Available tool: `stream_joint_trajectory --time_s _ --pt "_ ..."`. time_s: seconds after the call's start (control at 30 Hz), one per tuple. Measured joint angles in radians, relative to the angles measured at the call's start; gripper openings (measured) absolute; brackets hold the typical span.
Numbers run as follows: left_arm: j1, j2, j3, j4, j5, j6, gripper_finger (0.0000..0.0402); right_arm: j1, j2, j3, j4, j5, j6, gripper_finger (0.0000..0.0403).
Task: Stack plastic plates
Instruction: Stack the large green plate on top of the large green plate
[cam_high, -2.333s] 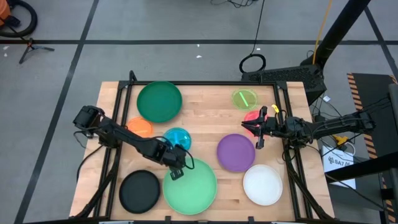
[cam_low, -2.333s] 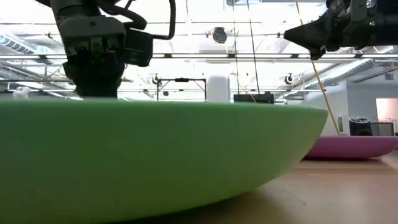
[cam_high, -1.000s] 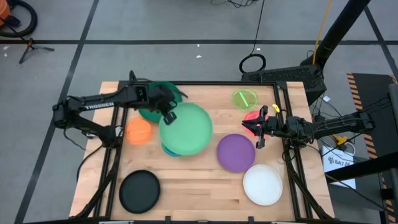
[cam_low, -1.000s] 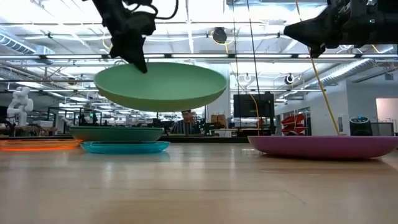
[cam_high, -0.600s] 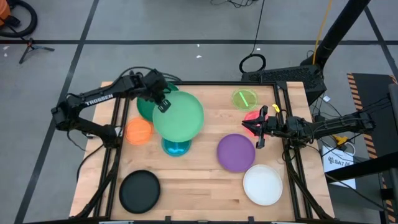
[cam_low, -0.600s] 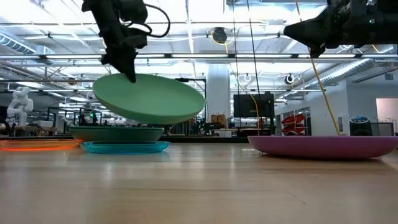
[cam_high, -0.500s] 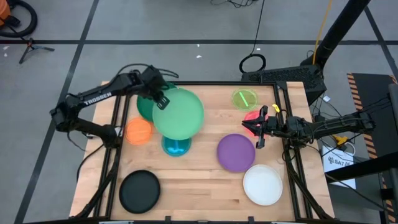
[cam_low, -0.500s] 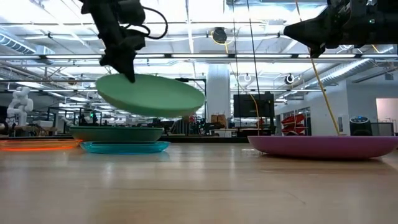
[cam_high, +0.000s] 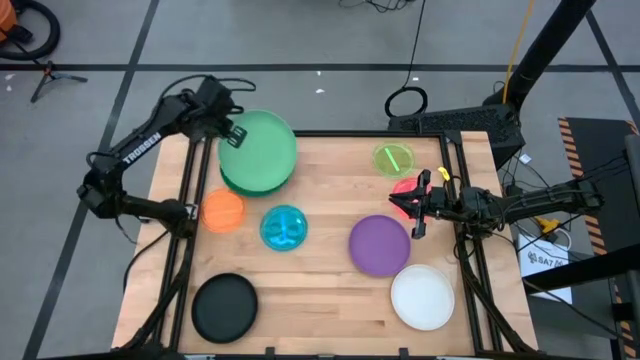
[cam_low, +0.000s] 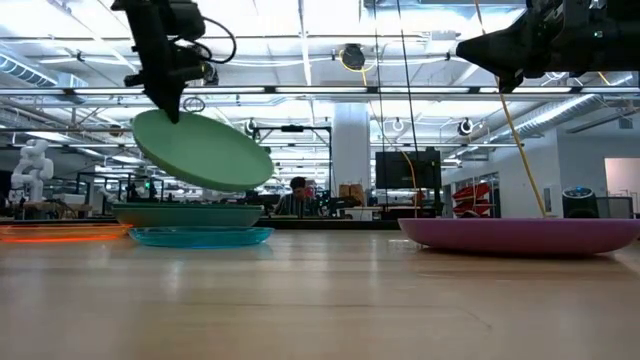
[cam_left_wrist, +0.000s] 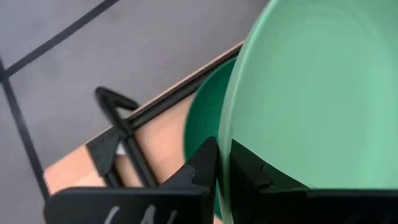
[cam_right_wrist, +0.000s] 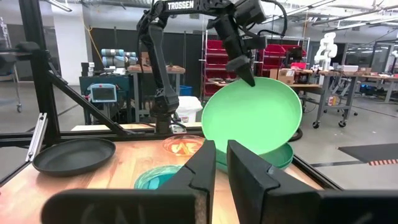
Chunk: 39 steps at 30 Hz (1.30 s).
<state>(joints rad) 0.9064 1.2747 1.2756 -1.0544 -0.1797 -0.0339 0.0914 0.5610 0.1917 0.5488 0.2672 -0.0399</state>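
Left pincer (cam_high: 232, 134) pinching mint plate (cam_high: 258, 150) rim, tilted above dark green plate (cam_high: 238, 182), desk's far-left corner. You level it, centre, lower, then release. Right pincer (cam_high: 412, 208) idle, pressed together, right edge.

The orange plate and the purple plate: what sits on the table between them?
In the high view, the teal plate lies between the orange plate and the purple plate; otherwise bare wood.
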Motion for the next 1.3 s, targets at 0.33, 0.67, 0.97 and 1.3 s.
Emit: stream_joint_trajectory --time_s 0.33,0.67,0.97,1.3 --pt "0.114 0.001 -0.028 -0.002 0.004 0.026 0.0026 0.0 0.0 0.0 0.0 0.001 0.0 0.0036" --pt "0.115 0.001 -0.028 0.0 -0.001 0.033 0.0026 0.0 0.0 0.0 0.0 0.001 0.001 0.0036" --pt "0.115 0.001 -0.028 0.0 -0.005 0.026 0.0026 0.0 0.0 0.0 0.0 0.002 0.0 0.0036" --pt "0.115 0.001 -0.029 -0.008 -0.005 0.017 0.0027 0.0 0.0 0.0 0.0 0.001 -0.001 0.0036"
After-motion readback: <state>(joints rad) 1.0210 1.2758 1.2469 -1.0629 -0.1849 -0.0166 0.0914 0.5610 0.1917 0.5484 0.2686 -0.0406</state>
